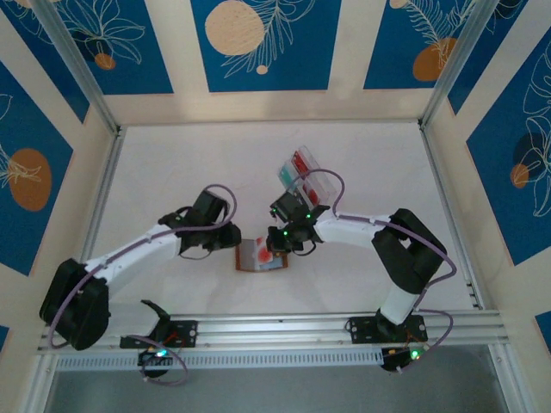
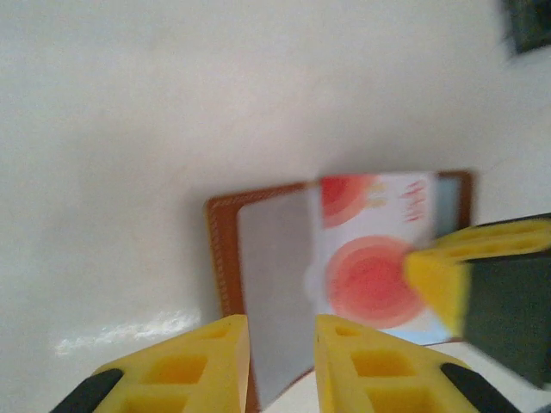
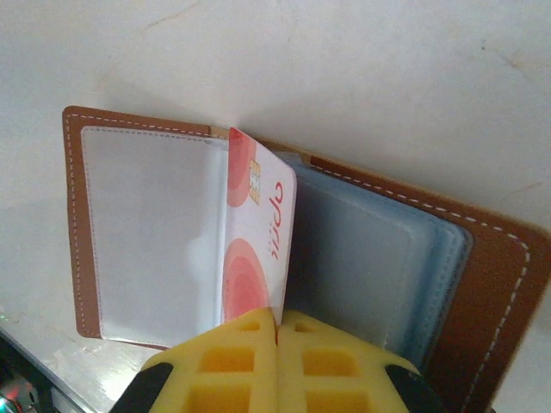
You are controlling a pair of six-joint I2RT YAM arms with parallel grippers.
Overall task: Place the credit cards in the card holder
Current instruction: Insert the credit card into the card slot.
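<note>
**A:** Brown leather card holder [image 3: 504, 284], lying open and flat on the white table [image 1: 172, 172], between the two grippers. What's on the left?

**B:** The left gripper [image 2: 282, 361] is just left of the holder, low over its near edge. Its yellow fingers [image 2: 202, 370] stand a narrow gap apart with nothing clamped between them. The holder's clear pocket shows through the gap.

**A:** Is it touching the leather?

**B:** No, it is clear above it.

**A:** And inside the holder?

**B:** A clear pocket on one leaf and stacked pale grey-blue pockets on the other, with white stitching round the rim.

**A:** The card?

**B:** A red-and-white credit card [image 3: 258, 241] rises tilted from the fold between the leaves, its far end down at the spine. I cannot tell whether it sits in a pocket.

**A:** Who has it?

**B:** The right gripper [image 3: 277, 357]. Its jaws are pinched tight on the card's near edge, and it is over the right half of the holder.

**A:** Further right?

**B:** A clear plastic tray [image 1: 320, 185] sits behind the right gripper, near it and apart from the holder. There is a red card [image 1: 301, 161] in one compartment and a teal card [image 1: 287, 175] in the one beside it.
</note>
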